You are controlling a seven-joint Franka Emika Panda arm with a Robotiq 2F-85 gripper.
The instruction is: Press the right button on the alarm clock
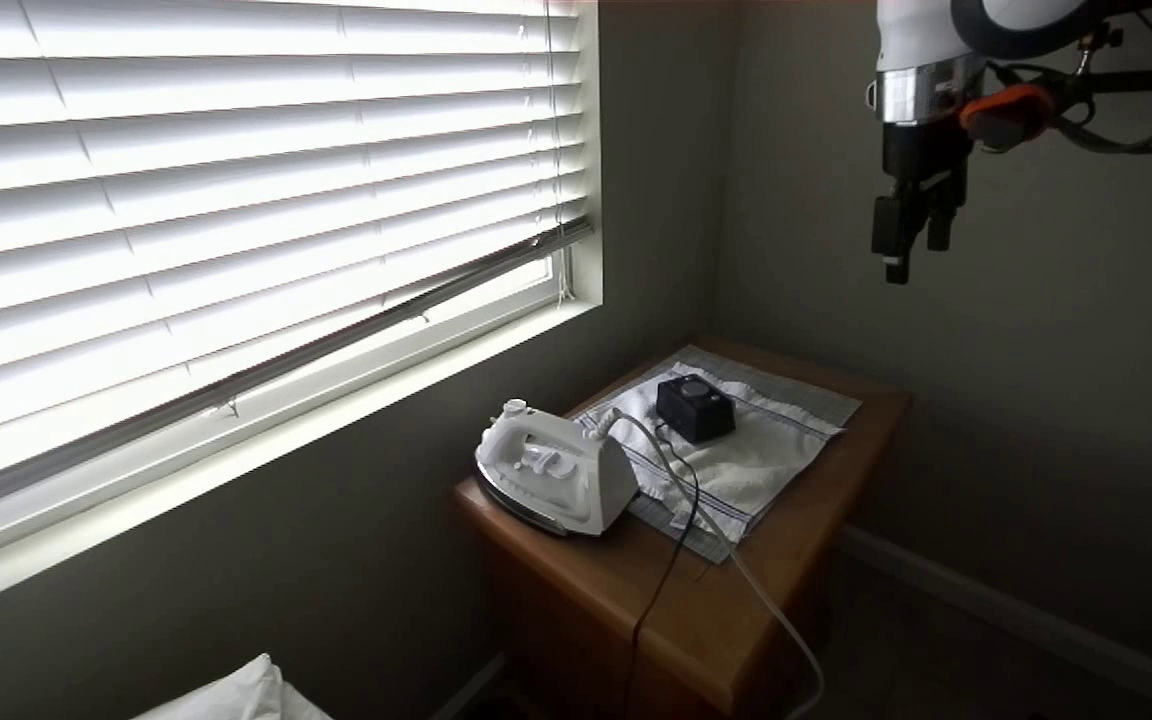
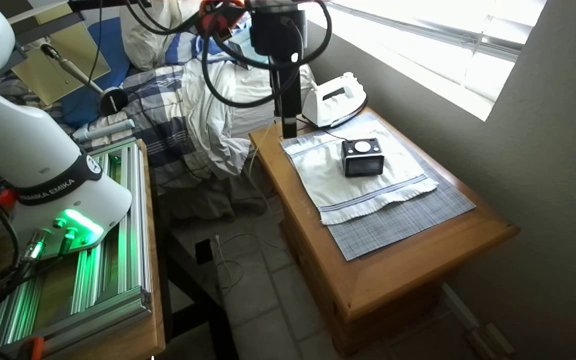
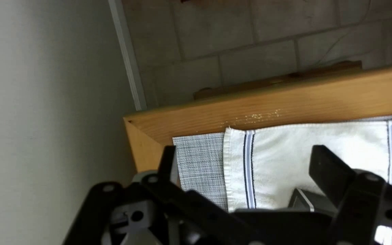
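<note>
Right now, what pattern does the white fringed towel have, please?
The towel has bluish stripes, clearest in the wrist view.

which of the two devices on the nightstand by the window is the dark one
The alarm clock: the small black box on the striped white towel, with a screen on its front. The iron is larger and mostly white.

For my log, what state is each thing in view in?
Gripper: open, holding nothing.
Alarm clock: upright, untouched, screen dark.
Towel: spread out, slightly rumpled.
Iron: set down on the table; power state cannot be told.
Window blind: lowered, gap beneath.
Robot base light: lit green.
Bedding: rumpled.
</note>
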